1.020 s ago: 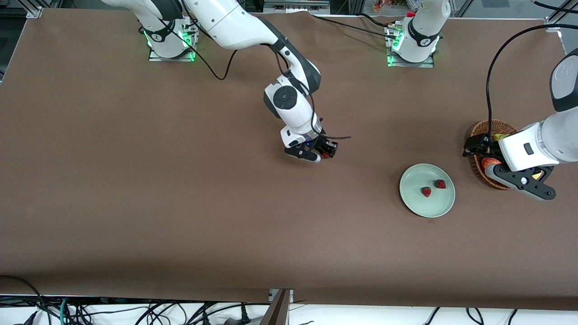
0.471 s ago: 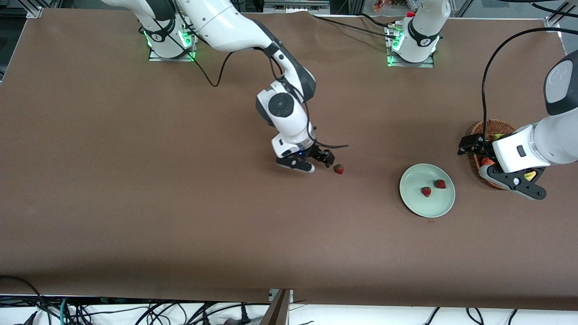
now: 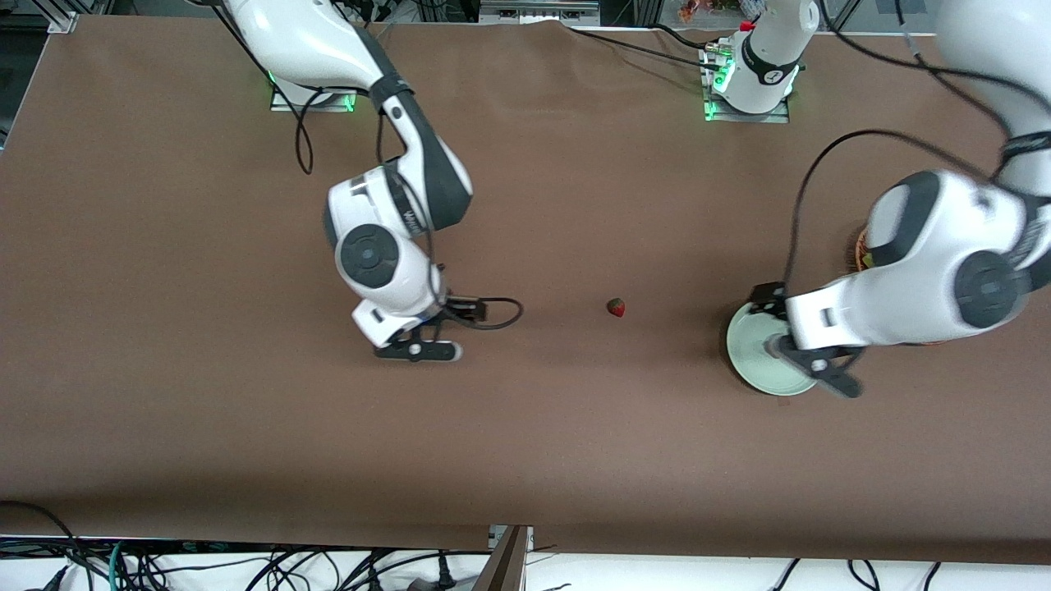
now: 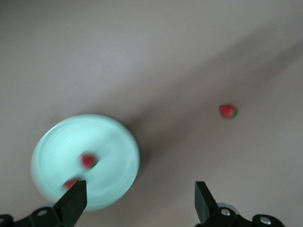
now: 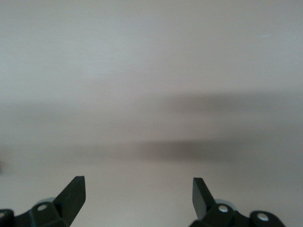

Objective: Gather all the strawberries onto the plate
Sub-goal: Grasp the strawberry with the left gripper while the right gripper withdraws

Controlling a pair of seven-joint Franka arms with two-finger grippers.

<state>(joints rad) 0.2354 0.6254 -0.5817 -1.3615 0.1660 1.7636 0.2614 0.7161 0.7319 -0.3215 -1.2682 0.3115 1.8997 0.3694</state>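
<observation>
One strawberry (image 3: 616,307) (image 4: 228,111) lies alone on the brown table, between the two arms. The pale green plate (image 3: 749,367) (image 4: 111,142) sits toward the left arm's end, partly covered by that arm in the front view. Two more strawberries (image 4: 88,161) rest on the plate, as the left wrist view shows. My left gripper (image 3: 782,345) (image 4: 139,203) hangs over the plate's edge, open and empty. My right gripper (image 3: 447,331) (image 5: 137,198) is open and empty over bare table, well away from the lone strawberry toward the right arm's end.
A sliver of the brown wicker basket (image 3: 859,246) shows past the left arm's elbow; the arm hides the rest. Cables trail from both wrists. Bare tabletop lies around the lone strawberry.
The right gripper opened and left the strawberry on the table, then pulled back toward its own end. The left arm swung from the basket to over the plate.
</observation>
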